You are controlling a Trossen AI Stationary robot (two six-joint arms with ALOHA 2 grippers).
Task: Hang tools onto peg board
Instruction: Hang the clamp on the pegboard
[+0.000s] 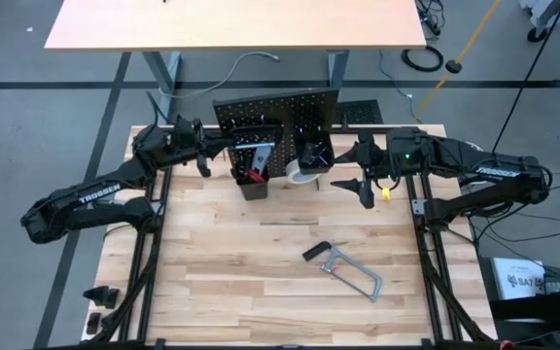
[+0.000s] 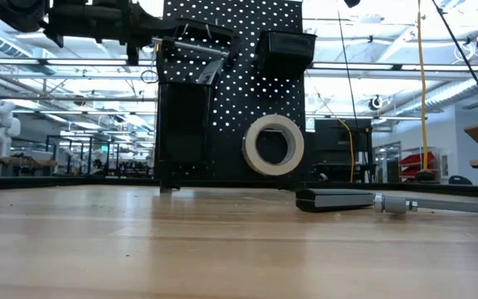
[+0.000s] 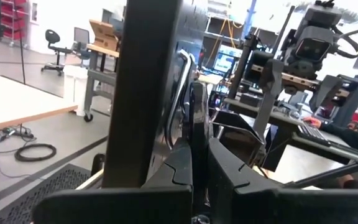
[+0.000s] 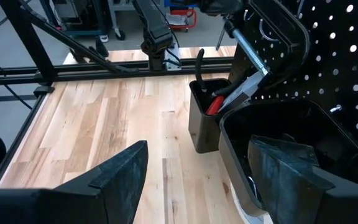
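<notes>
From above, we see the peg board (image 1: 278, 122) standing upright at the far edge of the bench (image 1: 212, 262), with a black bin (image 1: 254, 175) on its front holding a red-handled screwdriver (image 1: 255, 177) and a second bin (image 1: 315, 154) beside it. The white tape roll (image 1: 300, 174) hangs low on the board between them. The left gripper (image 1: 202, 160) sits at the board's left side, fingers clenched, and we cannot tell from here whether anything is between them; the right gripper (image 1: 358, 185) hovers at the board's right side with its fingers spread and nothing in them. The grey hacksaw (image 1: 345, 269) lies flat on the bench towards the near right corner (well apart from both arms). From table height, we see the tape roll (image 2: 273, 144) against the board (image 2: 231, 91), the upper bin (image 2: 285, 47) above it, and the hacksaw's dark handle (image 2: 336, 199) lying on the wood. The left wrist view gives us dark fingers closed on a black tool frame, pressed up near the board's edge. The right wrist view shows the spread fingers (image 4: 117, 174) empty, facing the nearer bin (image 4: 278, 143), with the screwdriver (image 4: 214, 104) in the farther bin (image 4: 205, 118).
</notes>
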